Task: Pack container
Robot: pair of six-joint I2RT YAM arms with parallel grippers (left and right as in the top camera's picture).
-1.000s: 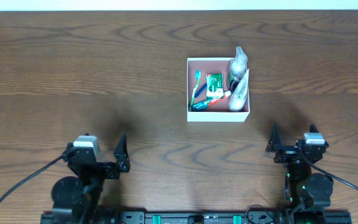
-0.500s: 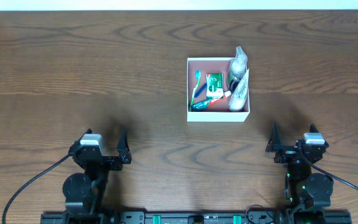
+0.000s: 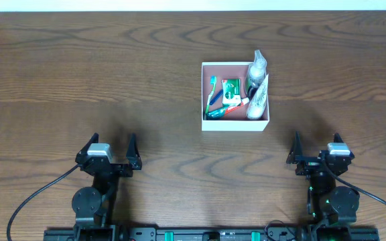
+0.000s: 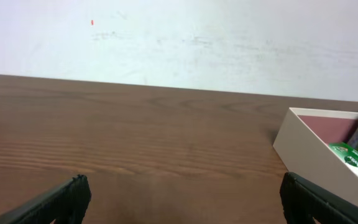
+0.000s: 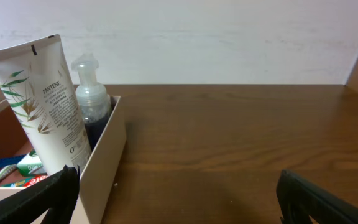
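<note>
The container (image 3: 235, 124), a square white box with a pink floor, sits right of the table's middle. Inside lie a blue toothbrush (image 3: 211, 94), a green soap box (image 3: 230, 91) and a red-and-white toothpaste tube (image 3: 233, 107). A white Pantene tube (image 3: 259, 99) and a clear pump bottle (image 3: 257, 65) lean on its right wall. My left gripper (image 3: 112, 148) hovers open near the front edge, empty, well left of the box. My right gripper (image 3: 315, 150) is open and empty in front of the box's right corner. The box wall (image 4: 303, 155) shows at the right of the left wrist view.
Bare dark wood table surrounds the box on all sides. A white wall (image 4: 179, 37) runs behind the table's far edge. In the right wrist view the Pantene tube (image 5: 42, 106) and pump bottle (image 5: 92, 99) rise above the box wall (image 5: 104, 155).
My left arm has swung from an angled pose to face straight ahead, shifting slightly right. The right arm and the box contents have not moved.
</note>
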